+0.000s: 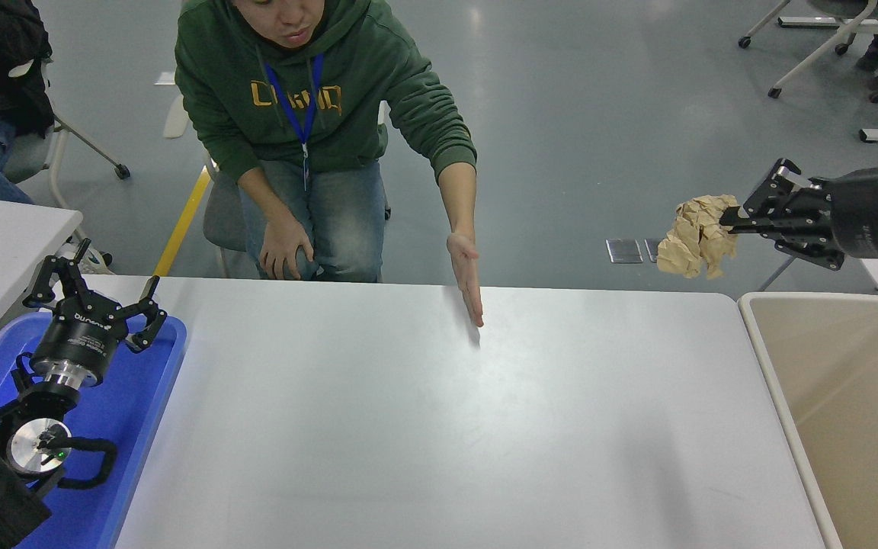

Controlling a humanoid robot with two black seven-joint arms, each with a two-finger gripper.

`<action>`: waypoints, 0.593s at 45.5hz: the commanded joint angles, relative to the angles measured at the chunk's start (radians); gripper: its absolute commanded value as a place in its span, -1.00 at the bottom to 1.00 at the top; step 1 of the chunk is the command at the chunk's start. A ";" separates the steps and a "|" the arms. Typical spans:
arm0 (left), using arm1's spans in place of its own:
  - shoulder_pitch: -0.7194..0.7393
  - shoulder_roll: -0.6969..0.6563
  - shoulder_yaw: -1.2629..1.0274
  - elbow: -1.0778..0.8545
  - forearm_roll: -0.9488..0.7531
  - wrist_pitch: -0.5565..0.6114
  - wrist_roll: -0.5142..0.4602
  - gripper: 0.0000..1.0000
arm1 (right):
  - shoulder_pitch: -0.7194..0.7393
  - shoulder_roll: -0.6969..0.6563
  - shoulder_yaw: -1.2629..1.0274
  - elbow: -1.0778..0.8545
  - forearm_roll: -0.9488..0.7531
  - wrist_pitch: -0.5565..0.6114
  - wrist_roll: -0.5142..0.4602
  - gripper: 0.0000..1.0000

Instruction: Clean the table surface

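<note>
Tabletop (424, 427) lies glossy white beside beige bin (850, 396).

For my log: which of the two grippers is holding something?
The right gripper, at the right edge, holds crumpled brown paper; the left gripper is open over the blue tray.

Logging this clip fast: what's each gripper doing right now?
Left gripper: open, holding nothing, parked over the blue plastic tray.
Right gripper: closed on the crumpled tan paper ball, beyond the table's far right corner.
</note>
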 commanded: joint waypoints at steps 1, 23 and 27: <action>0.000 0.000 0.000 0.000 0.000 0.000 0.000 1.00 | 0.001 -0.022 -0.006 -0.007 -0.007 0.004 0.000 -1.00; 0.000 0.000 0.000 0.000 0.000 0.000 0.000 1.00 | -0.011 -0.066 -0.070 -0.148 -0.024 0.002 -0.020 -1.00; 0.000 0.000 0.000 0.000 0.000 0.000 0.000 1.00 | -0.020 -0.057 -0.116 -0.241 -0.024 -0.016 -0.020 -1.00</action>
